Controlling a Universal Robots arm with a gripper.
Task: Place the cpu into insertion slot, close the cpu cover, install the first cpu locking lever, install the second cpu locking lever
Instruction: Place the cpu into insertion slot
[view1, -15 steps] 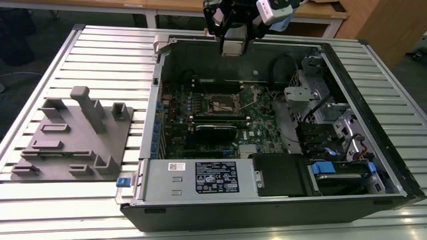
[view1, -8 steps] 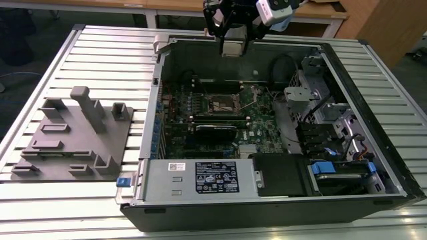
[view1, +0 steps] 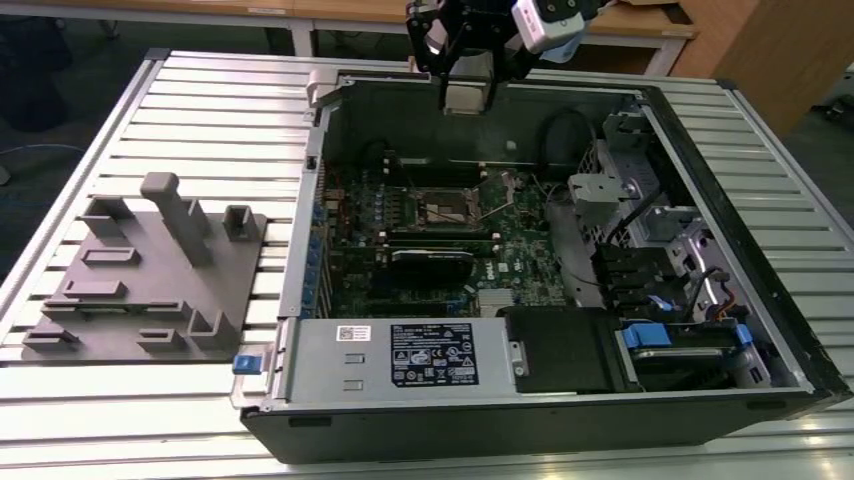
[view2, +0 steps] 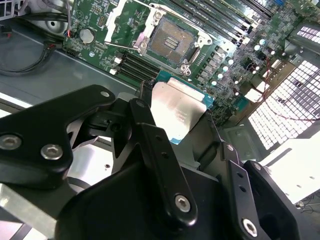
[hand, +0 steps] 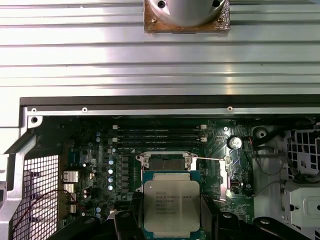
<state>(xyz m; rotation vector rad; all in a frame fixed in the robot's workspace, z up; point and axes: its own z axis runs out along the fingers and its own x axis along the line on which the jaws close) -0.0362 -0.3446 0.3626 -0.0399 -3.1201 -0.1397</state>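
My gripper (view1: 467, 104) hangs above the far wall of the open computer case and is shut on the cpu (view1: 467, 94). In both wrist views the cpu (view2: 176, 109) (hand: 171, 200) shows its dull silver top, pinched at two edges by the black fingers (view2: 145, 130) (hand: 210, 215). Lower down, on the green board, the insertion slot (view1: 447, 210) (view2: 172, 42) lies uncovered, its dark centre inside a silvery rim. The cpu cover (hand: 167, 159) appears as a silvery frame at the slot's edge, seemingly lifted. A thin wire locking lever (view2: 125, 46) (hand: 210, 159) sticks out sideways from the slot.
The case (view1: 300, 250) lies open on a slatted metal table (view1: 200, 110). A grey fixture block with pegs (view1: 147, 270) stands at the exterior view's left. Inside are a power supply (view1: 400, 355), drive bays and cables (view1: 654, 260), and long black memory slots (hand: 157, 132).
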